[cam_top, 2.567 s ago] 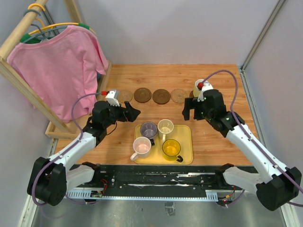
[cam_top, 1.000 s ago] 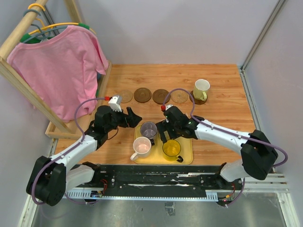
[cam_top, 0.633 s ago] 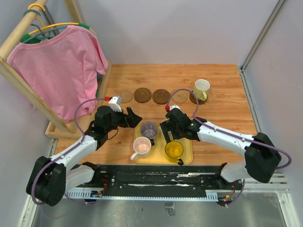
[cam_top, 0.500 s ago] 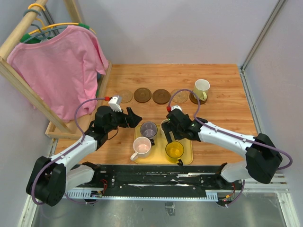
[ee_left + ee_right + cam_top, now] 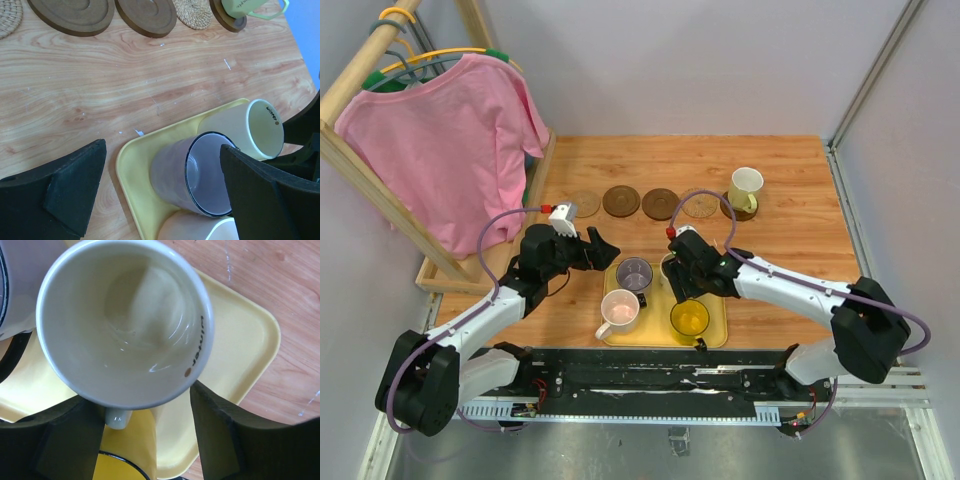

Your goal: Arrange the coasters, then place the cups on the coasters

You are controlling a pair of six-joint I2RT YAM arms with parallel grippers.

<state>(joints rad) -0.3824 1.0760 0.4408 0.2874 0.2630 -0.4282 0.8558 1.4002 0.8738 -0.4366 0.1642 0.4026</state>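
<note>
Five coasters lie in a row at the back: tan (image 5: 584,203), dark brown (image 5: 621,200), dark brown (image 5: 660,203), tan (image 5: 699,204), and a dark one (image 5: 731,208) under the pale-green cup (image 5: 745,186). On the yellow tray (image 5: 714,290) stand the purple cup (image 5: 635,273), pink cup (image 5: 619,311) and yellow cup (image 5: 689,318). My right gripper (image 5: 137,397) reaches down over the cream cup (image 5: 125,320), its fingers still open on either side of the handle. The cream cup still stands on the tray (image 5: 240,335). My left gripper (image 5: 162,185) hangs open just left of the tray, facing the purple cup (image 5: 200,175).
A wooden rack with a pink shirt (image 5: 450,140) fills the left side, its base rail (image 5: 535,185) running beside the leftmost coaster. Walls close the back and the right edge (image 5: 840,190). Bare wood lies between the coaster row and the tray.
My right arm has come from the far right coaster to the tray, dropped over the cream cup and partly narrowed its jaws. The left arm has barely moved.
</note>
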